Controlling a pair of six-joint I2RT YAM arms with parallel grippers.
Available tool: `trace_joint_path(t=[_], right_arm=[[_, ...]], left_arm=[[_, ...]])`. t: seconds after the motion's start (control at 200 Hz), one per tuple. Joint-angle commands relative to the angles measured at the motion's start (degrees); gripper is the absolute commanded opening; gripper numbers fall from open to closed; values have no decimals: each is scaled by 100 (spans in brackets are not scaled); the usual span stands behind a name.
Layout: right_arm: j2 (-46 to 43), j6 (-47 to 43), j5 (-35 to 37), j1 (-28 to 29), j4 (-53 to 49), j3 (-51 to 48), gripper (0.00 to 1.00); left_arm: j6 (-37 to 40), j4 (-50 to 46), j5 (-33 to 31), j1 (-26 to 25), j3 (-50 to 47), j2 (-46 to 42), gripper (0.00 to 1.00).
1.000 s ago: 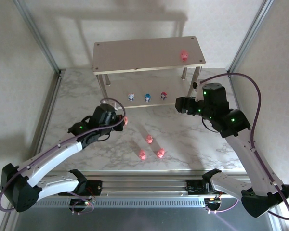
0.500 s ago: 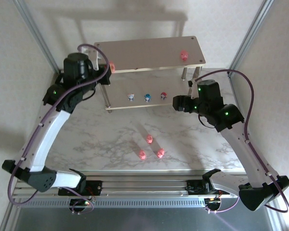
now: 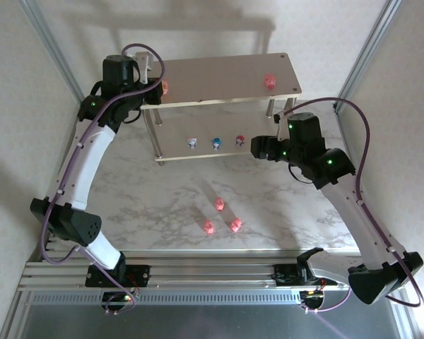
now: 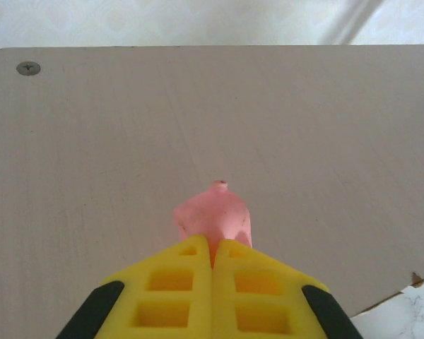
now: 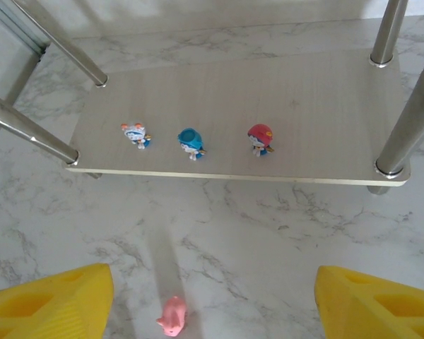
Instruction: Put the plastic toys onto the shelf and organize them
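My left gripper (image 3: 160, 90) is shut on a pink toy (image 3: 165, 87) over the left end of the shelf's top board (image 3: 219, 74). From the left wrist, the pink toy (image 4: 213, 217) sticks out past the closed yellow fingertips (image 4: 191, 258), close above the board (image 4: 127, 141). A second pink toy (image 3: 270, 81) stands at the board's right end. On the lower board (image 5: 304, 106) stand the whitish-blue (image 5: 135, 134), blue (image 5: 191, 141) and red (image 5: 260, 138) toys in a row. My right gripper (image 3: 256, 148) hangs open, empty, in front of the shelf.
Three pink toys (image 3: 218, 205) (image 3: 208, 227) (image 3: 235, 224) lie on the marble table in front of the shelf; one of them (image 5: 172, 318) shows low in the right wrist view. The shelf's silver legs (image 5: 392, 106) stand close to the right gripper. Walls enclose the table.
My left gripper rose from the table with the pink toy to the top board's left end and now holds there. The right gripper drifted slightly left.
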Motion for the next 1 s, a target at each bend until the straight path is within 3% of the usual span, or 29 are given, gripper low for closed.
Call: trace_joint_path(t=[0.0,0.255,0.516,0.726,0.996], right_arm=[[74,16,-106,23,185,192,76],[166,51,-182,24,276,145,76],[171,51,-160,23,272,110,76],[173,60,-145,28,275,95,76],[177,68,-142,23,284,105,76]], left_arm=[[41,-50,309,62,199,44,1],[-16,66,234,103,-89,56,4],[-102,232,83,179,-289,33,22],[-150,353,100,216,-340,67,27],[-141,452,9,230,-357,17,42]])
